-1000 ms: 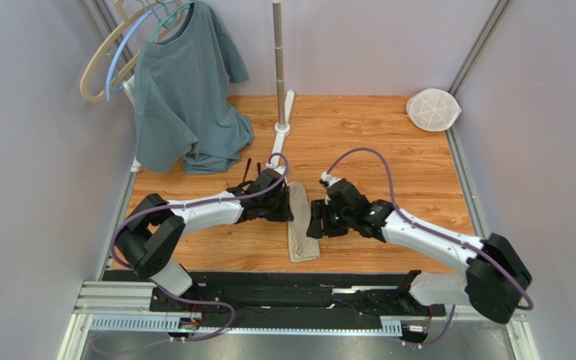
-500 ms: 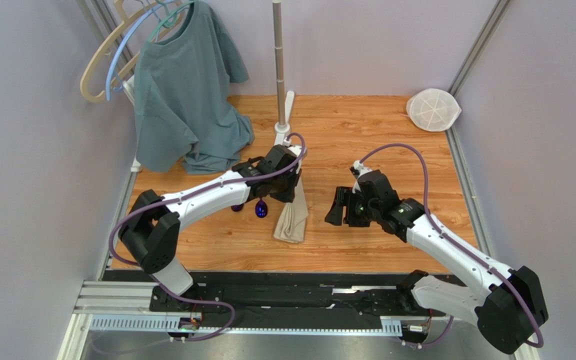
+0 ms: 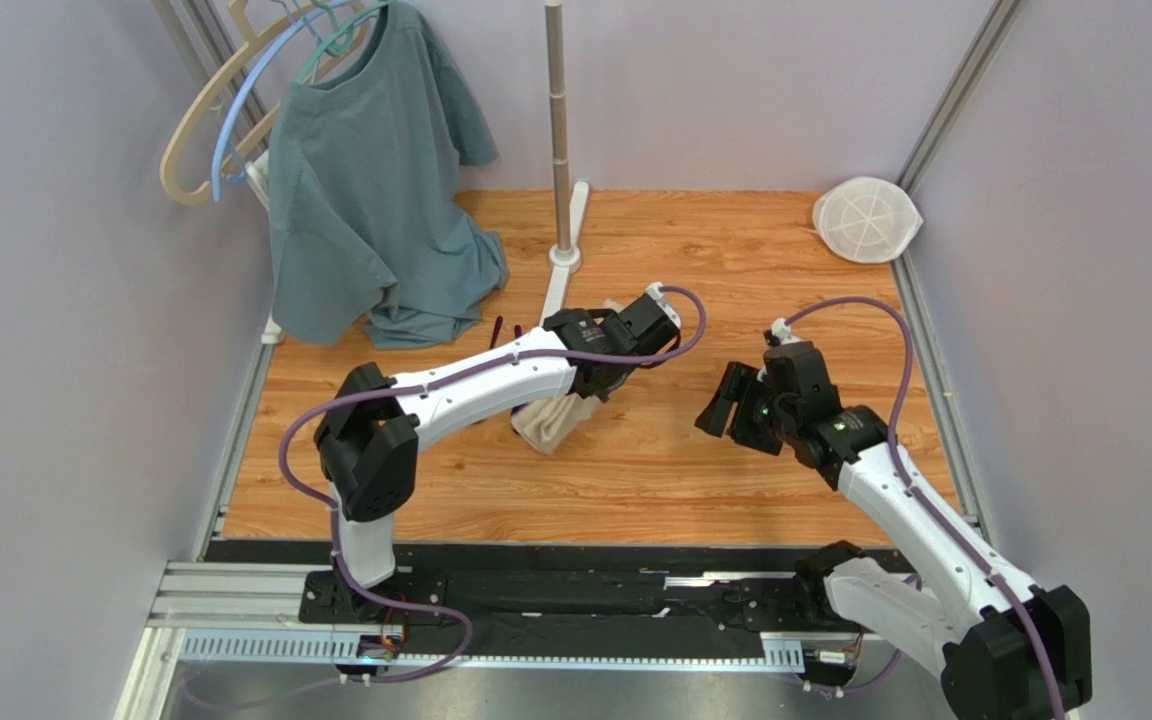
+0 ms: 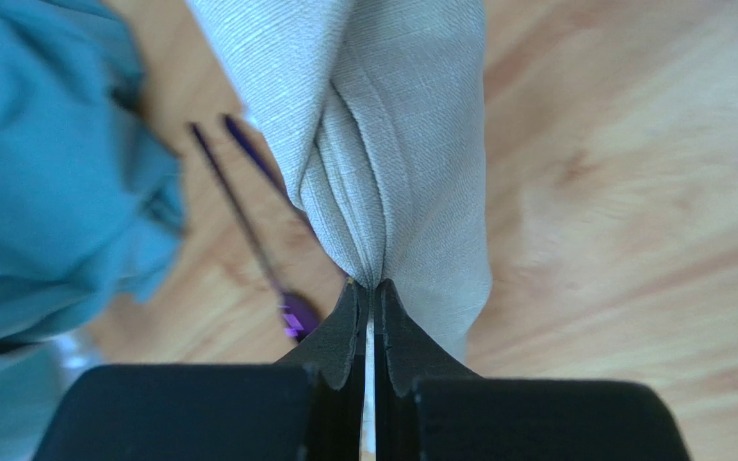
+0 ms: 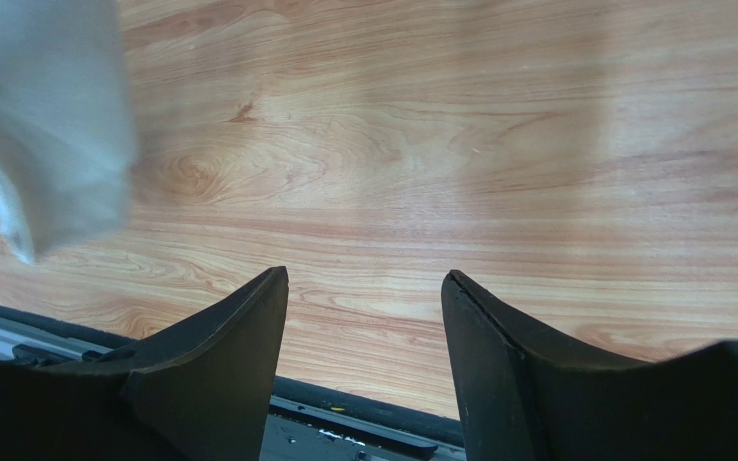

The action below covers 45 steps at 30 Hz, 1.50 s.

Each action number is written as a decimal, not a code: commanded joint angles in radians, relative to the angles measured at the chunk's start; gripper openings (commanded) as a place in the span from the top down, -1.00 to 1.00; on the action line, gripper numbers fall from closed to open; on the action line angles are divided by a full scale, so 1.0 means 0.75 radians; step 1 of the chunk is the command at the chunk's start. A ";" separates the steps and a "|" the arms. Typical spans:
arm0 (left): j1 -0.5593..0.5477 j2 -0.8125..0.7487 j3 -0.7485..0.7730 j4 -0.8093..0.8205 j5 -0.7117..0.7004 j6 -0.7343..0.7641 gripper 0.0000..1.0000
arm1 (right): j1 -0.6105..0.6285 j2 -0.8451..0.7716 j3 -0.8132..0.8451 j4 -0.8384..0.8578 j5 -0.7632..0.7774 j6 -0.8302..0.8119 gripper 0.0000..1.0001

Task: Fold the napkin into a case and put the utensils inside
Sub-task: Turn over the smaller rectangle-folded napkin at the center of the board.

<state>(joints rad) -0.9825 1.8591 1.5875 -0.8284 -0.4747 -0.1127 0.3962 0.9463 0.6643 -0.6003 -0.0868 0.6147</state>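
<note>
On the wooden tabletop (image 3: 657, 465), a green T-shirt (image 3: 372, 195) slumps far left. The beige case (image 4: 392, 144) hangs mid-table from the left jaws, pinched on its cloth. The right jaws are spread, holding nothing, apart to its right. Two spoons (image 4: 298, 315) lie near the shirt.

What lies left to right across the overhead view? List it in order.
T-shirt → pole → right tool → mesh disc. The napkin in the left tool overlaps the pole's span, so it is left out.
</note>
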 commanded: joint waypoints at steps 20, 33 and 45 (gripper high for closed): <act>-0.340 0.646 0.151 0.819 -1.247 0.881 0.95 | -0.264 -0.200 -0.129 -0.020 -0.175 -0.002 -0.27; -0.639 0.191 -0.085 0.215 -0.646 0.028 -0.51 | -0.481 -0.139 -0.039 -0.020 -0.291 -0.053 -0.26; 0.047 -0.622 -0.456 0.444 0.690 -0.254 -0.08 | -0.428 0.335 0.233 0.227 -0.471 -0.047 -0.23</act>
<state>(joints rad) -1.1240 1.3800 1.3430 -0.5282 -0.3119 -0.1783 0.0513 1.1294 0.7483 -0.5545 -0.3729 0.5667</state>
